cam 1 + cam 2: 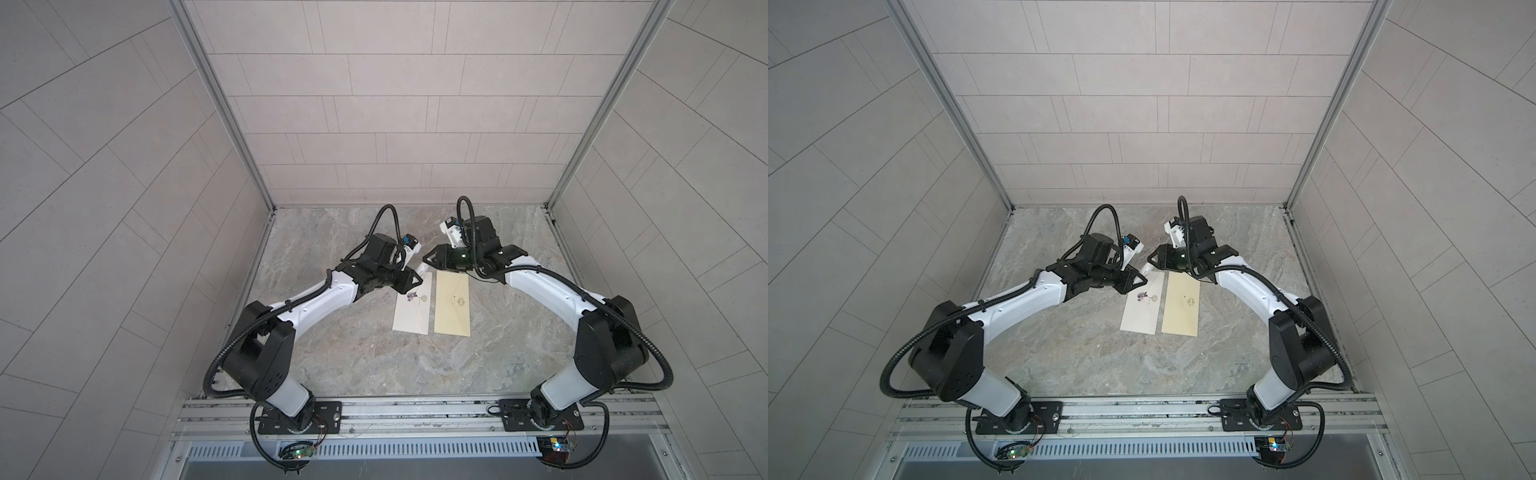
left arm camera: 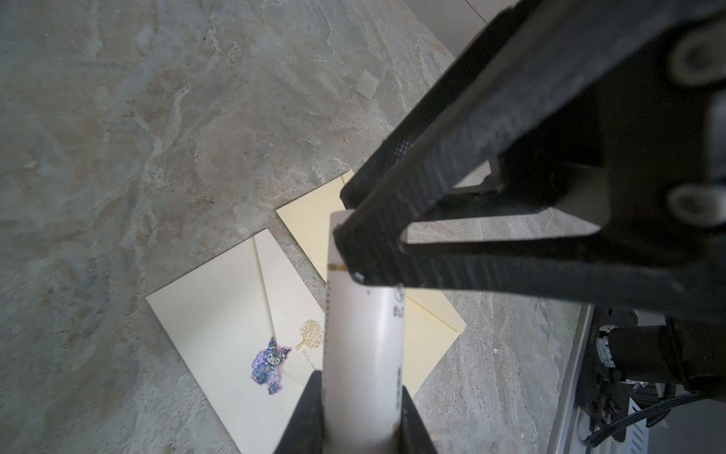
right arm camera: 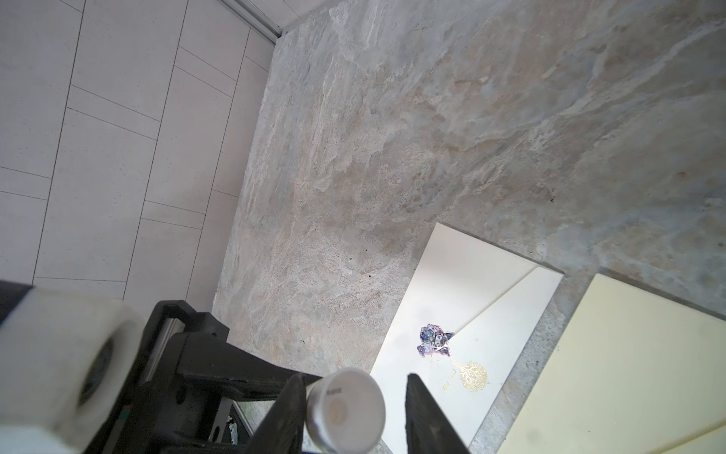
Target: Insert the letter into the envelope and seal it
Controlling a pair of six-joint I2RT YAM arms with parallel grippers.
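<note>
Grip, left: my left gripper (image 2: 359,416) was clamped narrow on a white tube (image 2: 361,334), which I judged to be a glue stick, its body running out between the fingers. Right: my right gripper (image 3: 353,383) stood open astride the tube's cap (image 3: 345,408); one jaw touched the cap, the other stood apart from it.

Both hung over the far ends of two envelopes lying flat on the table (image 1: 353,365), side by side and nearly touching. One was a white envelope (image 1: 411,309) with a sticker (image 2: 269,363) at its flap tip and a gold tree (image 2: 310,334) print. The other was a cream envelope (image 1: 453,303). No loose letter showed in any view; whether it lay inside one, I could not tell.

Risks noted:
- With contact on one jaw only, closing could shove the tube sideways in the left grip rather than seize the cap.
- An off-axis pull might drag the whole tube out, or drop the cap onto the envelopes.
- Glue bared above the paper could smear where not wanted.
</note>
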